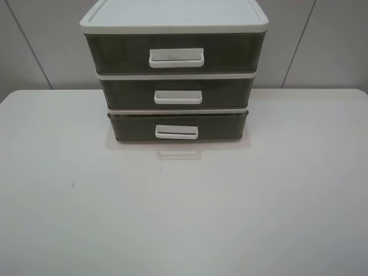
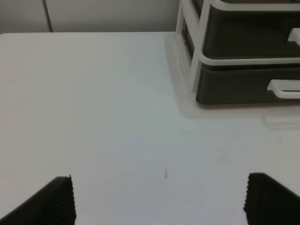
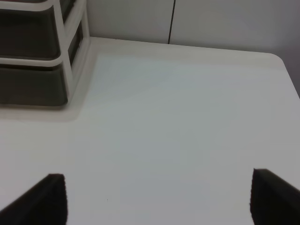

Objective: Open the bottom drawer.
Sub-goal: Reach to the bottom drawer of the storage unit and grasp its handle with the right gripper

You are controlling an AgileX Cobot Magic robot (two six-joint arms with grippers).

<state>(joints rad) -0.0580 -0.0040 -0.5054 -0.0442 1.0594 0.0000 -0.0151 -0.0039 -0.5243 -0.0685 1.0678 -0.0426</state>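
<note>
A three-drawer cabinet [image 1: 175,23] with a white frame stands at the back middle of the white table [image 1: 184,207]. The bottom drawer [image 1: 129,127] is smoky brown, shallow and closed, with a small white loop handle [image 1: 177,132] showing a dark slot. It also shows in the left wrist view [image 2: 234,86] with its handle [image 2: 283,89], and in the right wrist view [image 3: 30,86]. The left gripper [image 2: 159,199] is open and empty, well short of the cabinet. The right gripper [image 3: 157,199] is open and empty, off the cabinet's right side. Neither arm shows in the exterior view.
The middle drawer [image 1: 123,92] and the tall top drawer [image 1: 118,53] are closed, each with a white handle. A grey panelled wall [image 1: 322,46] stands behind the table. A small dark speck [image 1: 72,185] marks the tabletop at left.
</note>
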